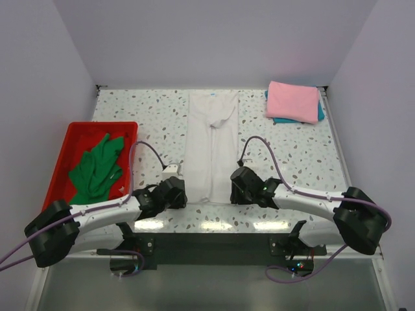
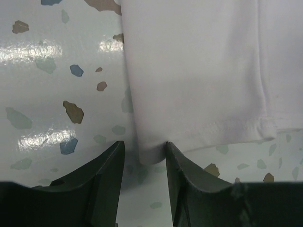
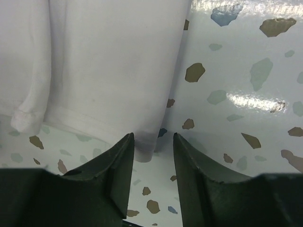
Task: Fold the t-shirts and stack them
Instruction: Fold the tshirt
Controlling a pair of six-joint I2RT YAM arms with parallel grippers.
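Nothing can be read here: no word, brand, number or sign is legible. The only possible lettering is a small bluish neck label (image 1: 211,94) at the far end of the white t-shirt (image 1: 201,146), and it is too small to make out. Seen close from the wrists, the cloth of that shirt is plain.

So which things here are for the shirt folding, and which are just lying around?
For the job: white t-shirt, green t-shirt, pink t-shirt, teal t-shirt, red tray, speckled table.
Just lying about: nothing.
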